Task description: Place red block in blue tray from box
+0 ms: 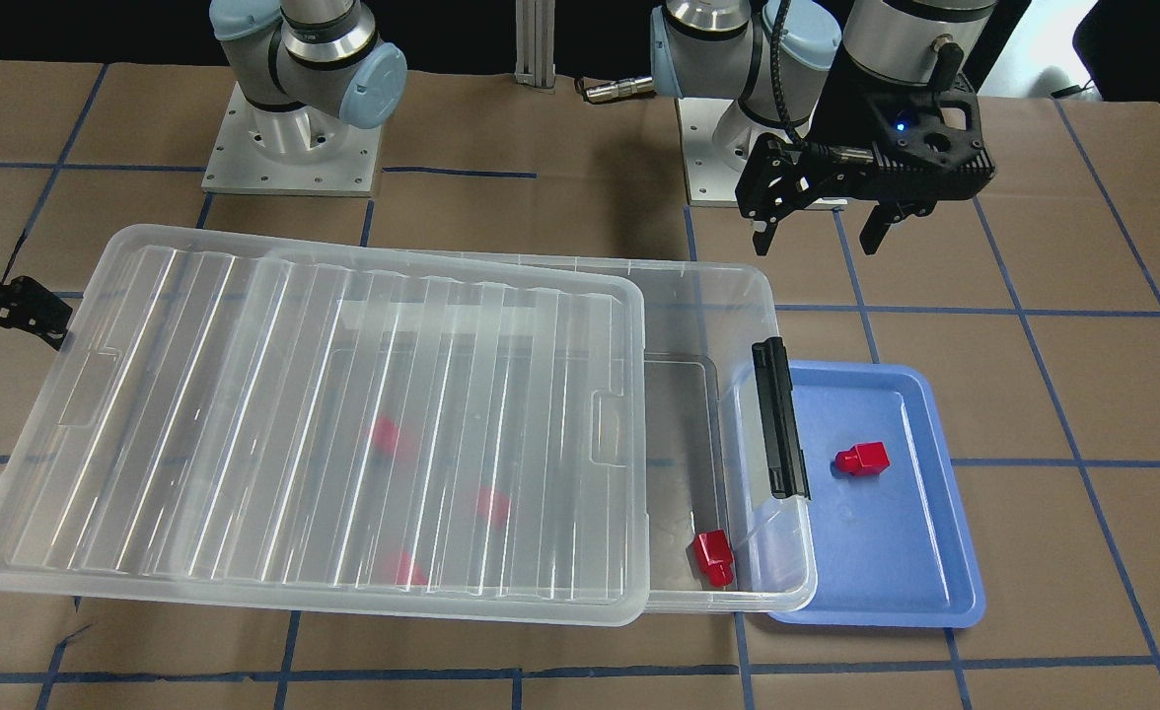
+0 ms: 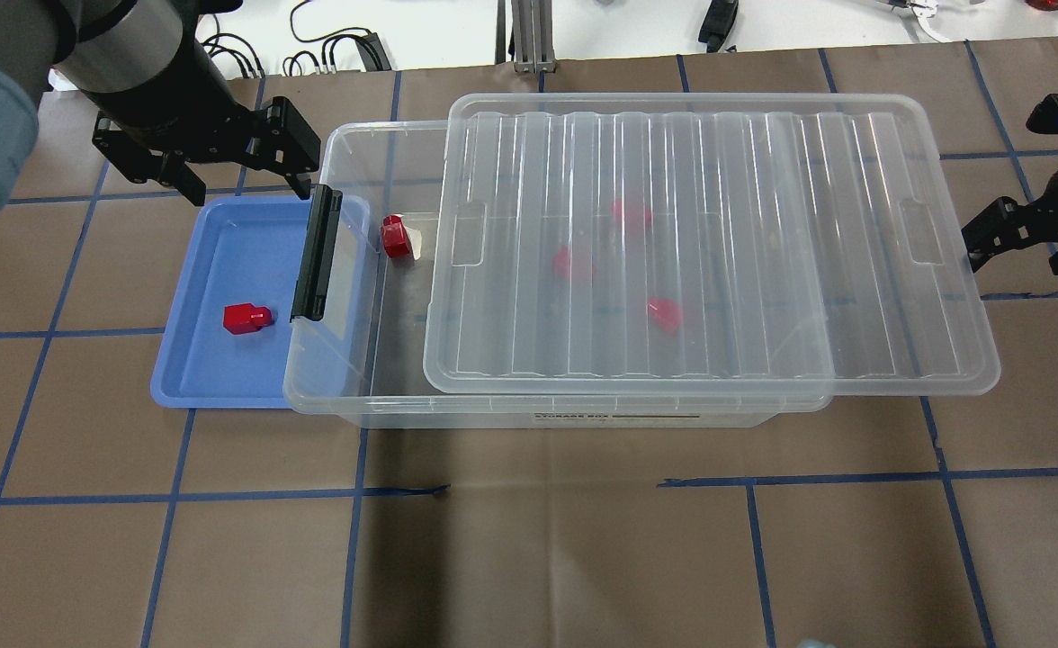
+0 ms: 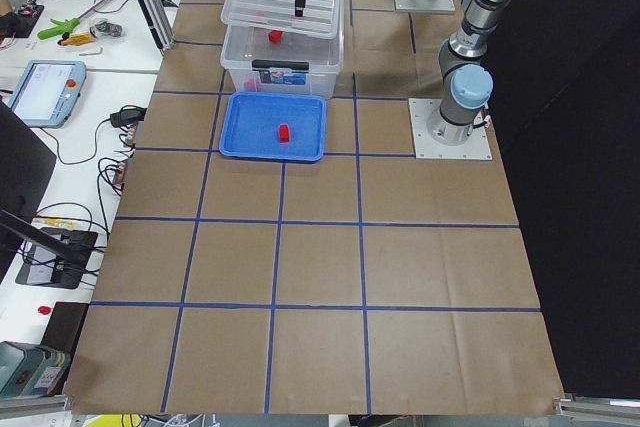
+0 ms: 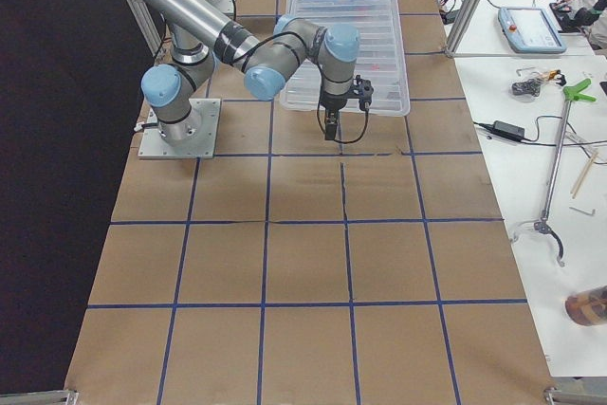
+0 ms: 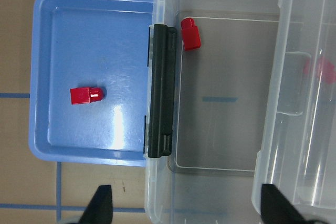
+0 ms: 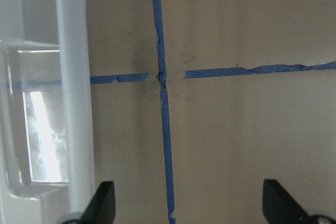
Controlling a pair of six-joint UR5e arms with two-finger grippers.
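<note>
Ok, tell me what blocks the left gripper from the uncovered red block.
Nothing visible: the lid leaves that end of the box open, the red block lies bare by the latch, and the left gripper is open.

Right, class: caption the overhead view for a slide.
One red block in the blue tray, four more in the box, lid partly off.

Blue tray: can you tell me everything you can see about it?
The blue tray is a shallow rectangle of smooth, slightly shiny periwinkle plastic with rounded corners and a raised rim. It lies flat on the paper-covered table, at the latch end of the clear box, whose rim overhangs one long side; whether they touch is unclear. One red block lies on its side on the tray floor, away from the rim. Nothing else is in it.
</note>
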